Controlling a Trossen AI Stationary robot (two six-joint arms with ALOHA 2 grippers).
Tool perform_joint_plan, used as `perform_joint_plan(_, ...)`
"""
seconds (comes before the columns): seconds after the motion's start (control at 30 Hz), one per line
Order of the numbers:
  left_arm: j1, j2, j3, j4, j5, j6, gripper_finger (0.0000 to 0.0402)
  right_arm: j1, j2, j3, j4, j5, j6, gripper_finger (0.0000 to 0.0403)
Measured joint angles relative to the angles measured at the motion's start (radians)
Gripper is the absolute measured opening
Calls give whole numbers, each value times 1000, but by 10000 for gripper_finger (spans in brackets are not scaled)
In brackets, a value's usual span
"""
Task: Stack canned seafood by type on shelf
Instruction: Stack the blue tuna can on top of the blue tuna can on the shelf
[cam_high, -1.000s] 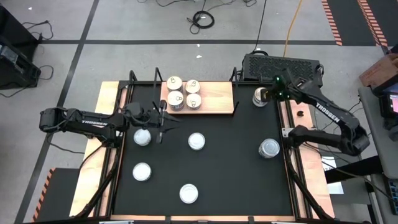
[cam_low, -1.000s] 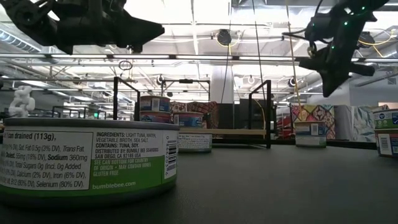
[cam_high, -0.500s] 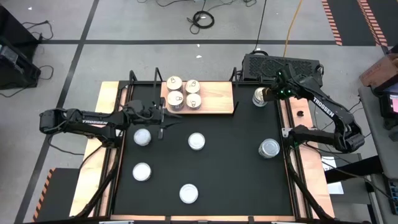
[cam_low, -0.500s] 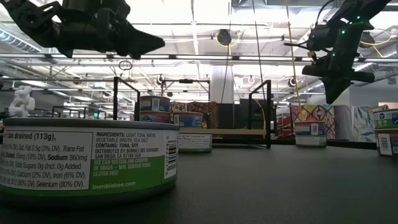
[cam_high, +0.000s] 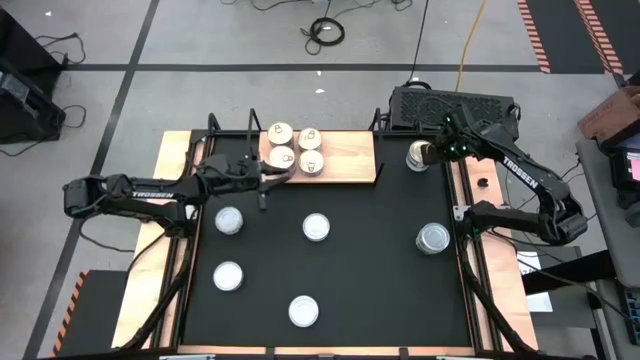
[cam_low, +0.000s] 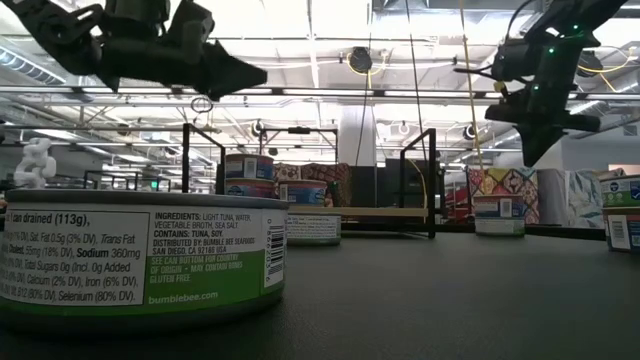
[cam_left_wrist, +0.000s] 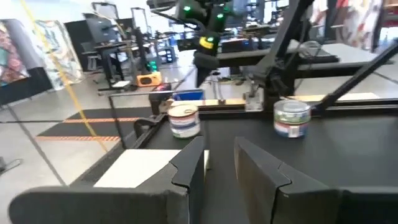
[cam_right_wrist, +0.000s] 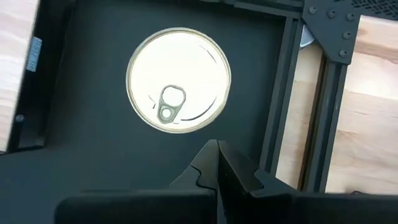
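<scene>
Top view of black tabletop (cam_high: 370, 270) with light wooden shelf (cam_high: 345, 153) at far edge, thin black rods at its ends. Four white-topped tins (cam_high: 295, 150) grouped in a tight square on left half of shelf, pull tabs visible; right half of shelf bare wood. Five silvery-blue-topped tins loose on tabletop: one (cam_high: 229, 220) near left side, one (cam_high: 316, 227) at centre, one (cam_high: 228, 276) and one (cam_high: 303, 311) nearer front, one (cam_high: 433, 237) at right. One cream-topped tin (cam_high: 418, 155) with ring pull beside right end of shelf, directly beneath right gripper (cam_high: 437, 152); fingers pressed together, nothing held, hovering above tin lid (cam_right_wrist: 178, 79). Left gripper (cam_high: 268, 182) level with left front corner of shelf, just beside grouped tins; fingers (cam_left_wrist: 189, 165) slightly parted, gap between them empty. Nearest tin (cam_low: 140, 258) in table-level view short, round, green-and-white printed label.
</scene>
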Motion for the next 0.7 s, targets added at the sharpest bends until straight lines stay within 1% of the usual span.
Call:
perform_joint_plan(0.07, -19, 13, 32, -49, -5, -2, 93, 5, -1, 0, 2, 3, 11, 0)
perform_joint_plan(0.13, -40, 28, 58, -103, -32, -21, 93, 4, -1, 0, 15, 0, 27, 0)
perform_joint_plan(0.27, -81, 69, 75, -115, -44, -28, 93, 4, -1, 0, 25, -3, 50, 0)
perform_joint_plan(0.33, -98, 88, 75, -118, -48, -59, 93, 5, -1, 0, 34, -8, 64, 0)
perform_joint_plan(0.43, -129, 119, 75, -69, -96, -82, 93, 10, -1, 0, 51, -13, 91, 0)
perform_joint_plan(0.53, -154, 133, 75, -57, -210, -127, 93, 10, -1, 0, 71, -12, 120, 0)
perform_joint_plan(0.57, -159, 144, 78, -54, -234, -142, 93, 10, 0, 0, 77, -12, 133, 1)
perform_joint_plan(0.63, -177, 174, 104, -67, -234, -159, 93, 10, 0, 0, 81, -11, 145, 4)
perform_joint_plan(0.7, -206, 206, 139, -128, -224, -159, 93, 10, 7, 0, 80, -5, 151, 13)
